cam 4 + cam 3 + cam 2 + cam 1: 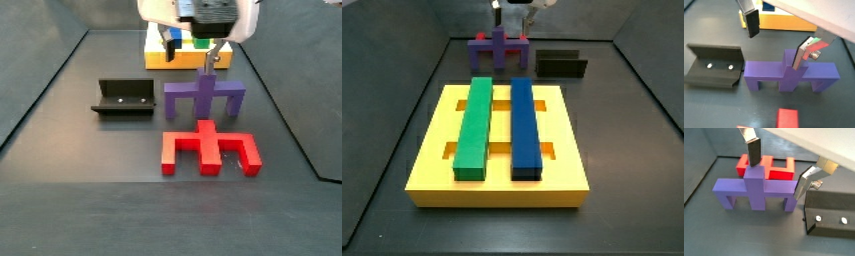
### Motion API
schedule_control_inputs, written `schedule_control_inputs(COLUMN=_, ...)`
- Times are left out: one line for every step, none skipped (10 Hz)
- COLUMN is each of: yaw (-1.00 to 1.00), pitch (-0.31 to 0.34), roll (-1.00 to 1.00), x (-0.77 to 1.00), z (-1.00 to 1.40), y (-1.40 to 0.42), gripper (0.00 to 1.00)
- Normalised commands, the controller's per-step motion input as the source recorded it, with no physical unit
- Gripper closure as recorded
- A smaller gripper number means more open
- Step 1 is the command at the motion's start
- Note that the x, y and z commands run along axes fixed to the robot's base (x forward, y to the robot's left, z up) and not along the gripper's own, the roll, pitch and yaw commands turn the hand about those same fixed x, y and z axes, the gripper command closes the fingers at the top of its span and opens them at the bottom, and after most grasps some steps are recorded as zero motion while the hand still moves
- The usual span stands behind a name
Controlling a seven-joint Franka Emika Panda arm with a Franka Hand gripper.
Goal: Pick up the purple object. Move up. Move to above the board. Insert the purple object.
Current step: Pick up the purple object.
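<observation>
In a wrist view, the gripper (779, 165) is hanging over the purple object (755, 190). Its two fingers (753, 151) are standing wide apart, one over the purple object's raised stub and the other off to the side, and they are not squeezing anything. The purple object is sitting on the dark floor (764, 235). A red piece (774, 169) is lying just beyond it, at 12 o'clock. The fixture (831, 213) is standing near it, at 4 o'clock.

In a wrist view from the opposite side, the gripper (777, 39) is open over the purple object (791, 76). One finger (803, 54) is hanging over the stub. The fixture (714, 66) is sitting at 9 o'clock of the purple object, close by but not touching. Part of the board (784, 21) is showing at 12 o'clock. The red piece (787, 119) is showing at 6 o'clock.

In a side view, the board (500, 190) is lying near the camera, with a green bar (473, 125) and a blue bar (524, 125) resting side by side on it. The purple object (498, 52) is standing well apart from it, at 12 o'clock, under the gripper (513, 25). The fixture (561, 63) is at 3 o'clock of the purple object.

In a side view from the far end, the gripper (193, 52) is hanging just above the purple object (203, 98). The red piece (209, 150) is at 6 o'clock of it, the fixture (124, 98) at 9 o'clock, and the board (158, 56) at 12 o'clock.
</observation>
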Motion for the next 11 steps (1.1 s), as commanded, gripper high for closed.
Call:
schedule_control_inputs(yaw=1.0, pitch=0.0, roll=0.0, x=-0.02, z=0.06, y=0.06, gripper=0.0)
schedule_control_inputs(yaw=1.0, pitch=0.0, roll=0.0, x=-0.05, z=0.15, y=0.07, gripper=0.0)
schedule_control_inputs(yaw=1.0, pitch=0.0, roll=0.0, x=-0.04, z=0.22, y=0.05, gripper=0.0)
schedule_control_inputs(yaw=0.97, pitch=0.0, roll=0.0, x=0.0, z=0.36, y=0.03, gripper=0.0)
schedule_control_inputs(yaw=0.93, pitch=-0.02, roll=0.0, x=0.0, z=0.33, y=0.0, gripper=0.0)
schedule_control_inputs(yaw=0.98, pitch=-0.04, roll=-0.02, x=-0.02, z=0.27, y=0.0, gripper=0.0)
schedule_control_inputs(yaw=1.0, pitch=-0.073, roll=-0.02, x=-0.05, z=0.14, y=0.0, gripper=0.0)
schedule_control_inputs(yaw=1.0, pitch=-0.08, roll=-0.04, x=-0.03, z=0.0, y=0.0, gripper=0.0)
schedule_control_inputs(yaw=1.0, pitch=-0.074, roll=-0.06, x=-0.05, z=-0.01, y=0.0, gripper=0.0)
schedule_control_inputs(yaw=0.84, pitch=-0.079, roll=-0.1, x=-0.02, z=-0.16, y=0.17, gripper=0.0)
schedule_control_inputs(yaw=0.43, pitch=-0.086, roll=-0.16, x=-0.1, z=-0.29, y=0.24, gripper=0.0)
